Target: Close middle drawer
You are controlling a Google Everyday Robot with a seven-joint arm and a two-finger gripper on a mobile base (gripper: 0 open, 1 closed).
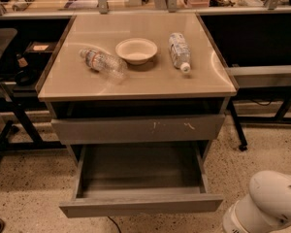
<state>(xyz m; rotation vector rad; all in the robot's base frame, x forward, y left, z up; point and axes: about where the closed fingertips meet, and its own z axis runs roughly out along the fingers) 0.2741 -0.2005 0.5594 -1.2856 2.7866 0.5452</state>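
Note:
The middle drawer (140, 205) is pulled far out at the bottom of the grey cabinet. Its plain flat front panel faces me and its shallow grey box (140, 171) is empty. Above it sits a shut grey drawer front with white scratch marks (138, 128). My gripper is out of view. Only a white rounded part of my arm (267, 203) shows at the bottom right, to the right of the open drawer's front corner and apart from it.
On the cabinet top (136, 84) lie a clear plastic bottle (103, 62), a beige bowl (136, 50) and a second bottle (179, 51). Dark tables with metal legs (19, 115) flank the cabinet on both sides. The floor is speckled.

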